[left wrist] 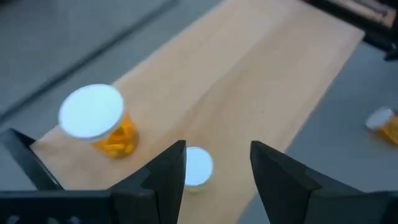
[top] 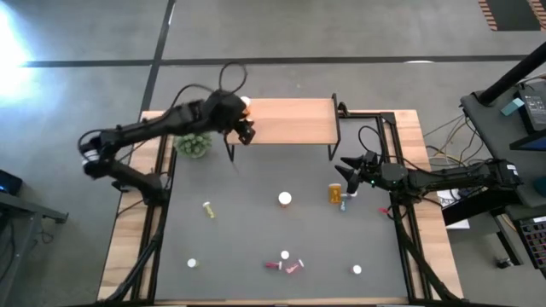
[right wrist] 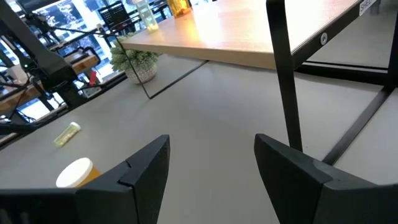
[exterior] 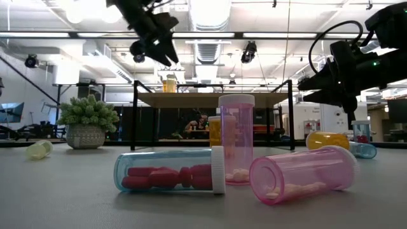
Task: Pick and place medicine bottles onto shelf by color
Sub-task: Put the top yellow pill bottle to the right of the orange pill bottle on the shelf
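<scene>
Hovering empty with fingers apart over the shelf's (top: 294,121) left end, the left gripper (left wrist: 217,168) is leaving an orange bottle (left wrist: 102,124) and a yellowish bottle (left wrist: 198,167) standing just beneath it, so it should be rising straight up to avoid tipping them.

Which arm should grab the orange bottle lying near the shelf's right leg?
Probably right: the right gripper hangs open just beside the orange bottle, while the left gripper is over the shelf.

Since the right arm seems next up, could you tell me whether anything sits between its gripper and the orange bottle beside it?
Nothing visible does: the open right gripper hangs just above the orange bottle lying on its side, with two other bottles close by.
</scene>
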